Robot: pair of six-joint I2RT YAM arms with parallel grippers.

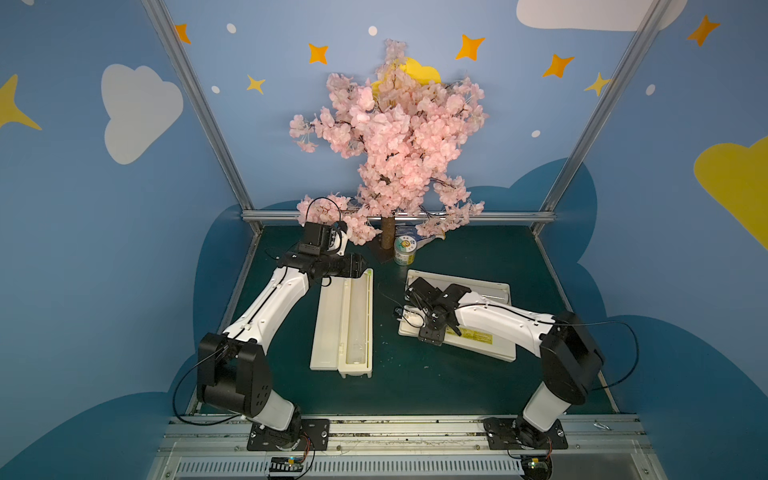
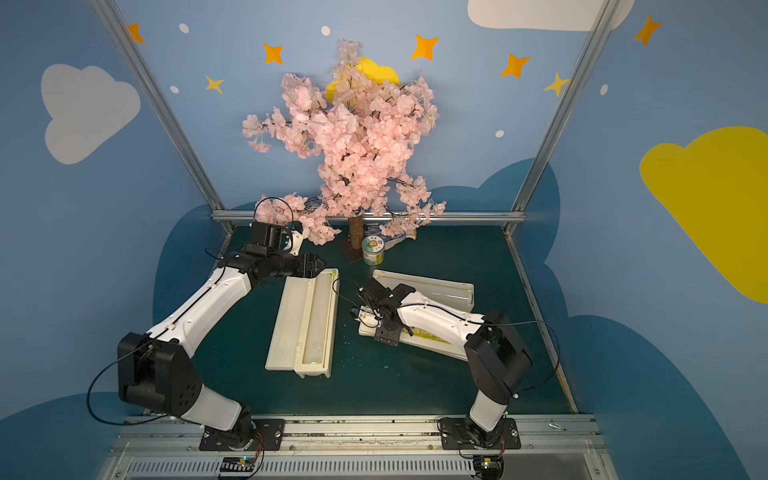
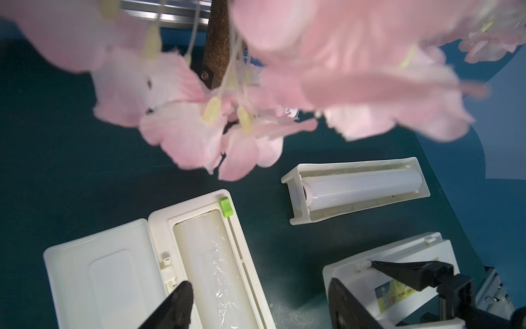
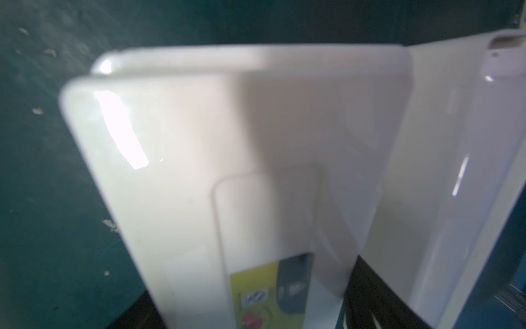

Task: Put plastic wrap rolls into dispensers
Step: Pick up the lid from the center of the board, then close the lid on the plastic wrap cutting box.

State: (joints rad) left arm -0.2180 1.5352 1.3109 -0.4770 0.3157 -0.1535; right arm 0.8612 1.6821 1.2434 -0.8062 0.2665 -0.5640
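**Arm pose.** In both top views the left arm (image 1: 270, 303) rises from the lower left of the frame. Its elbow is bent and its forearm runs up and inward. The left gripper (image 1: 361, 266) points toward frame right, just past the far end of the left dispenser (image 1: 355, 371). In the left wrist view its fingers (image 3: 178, 304) stand wide apart with nothing between them.

The right arm (image 1: 498, 320) reaches from the lower right toward the centre, low over the right dispenser (image 1: 478, 284). The right gripper (image 1: 436, 291) sits at that box's labelled lid (image 1: 494, 345), and one fingertip (image 3: 381, 265) meets the lid's edge. Whether the jaws are clamped on the lid cannot be told.

**Task items.** One roll (image 1: 358, 320) lies in the left dispenser's trough, whose flat lid (image 1: 328, 328) is folded open toward frame left. The second roll (image 3: 361, 188) lies in the right dispenser's trough.

**Edges and free room.**
- Blossoms of the tree (image 1: 395, 137) hang just beside the left gripper and fill the upper half of the left wrist view.
- The can (image 1: 404, 250) stands near the right dispenser's far corner.
- Bare mat (image 1: 415, 386) shows as a strip between the two boxes at centre.
- A broad band of it runs across the lower part, down to the front rail (image 1: 395, 432).
- More lies at frame right of the right dispenser.
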